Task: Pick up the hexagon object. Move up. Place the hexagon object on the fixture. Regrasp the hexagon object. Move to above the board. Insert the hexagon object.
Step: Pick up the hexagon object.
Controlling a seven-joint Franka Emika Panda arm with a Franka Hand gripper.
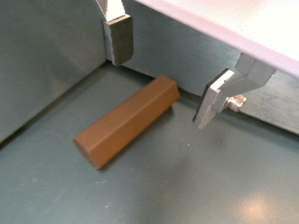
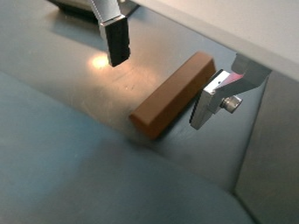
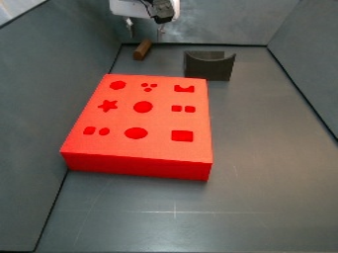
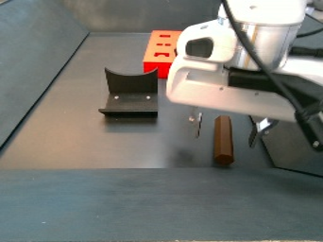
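Item, wrist level: the gripper (image 1: 163,77) is hanging low over the grey floor (image 1: 211,184) with its two silver fingers spread wide and gripping nothing. In both wrist views the hexagon object (image 1: 126,121), a long brown prism, is lying flat on the floor with one end reaching into the gap between the fingers (image 2: 117,39); neither pad appears to be touching it. In a wrist view its far end (image 2: 173,94) is sitting just beside the finger that carries a bolt.

Item, mid field: in a side view the hexagon object (image 4: 222,139) is lying lengthwise on the floor under the white gripper (image 4: 229,128) body, both fingertips standing on either side of it, apart from it.

Item, farther: the fixture (image 4: 128,95), a dark block with a curved notch, is standing upright near the gripper, well apart from the peg. In a side view it (image 3: 209,63) is sitting just beyond the board (image 3: 142,124), the red slab with shaped cutouts, which is lying flat and apart from the gripper (image 3: 142,38).
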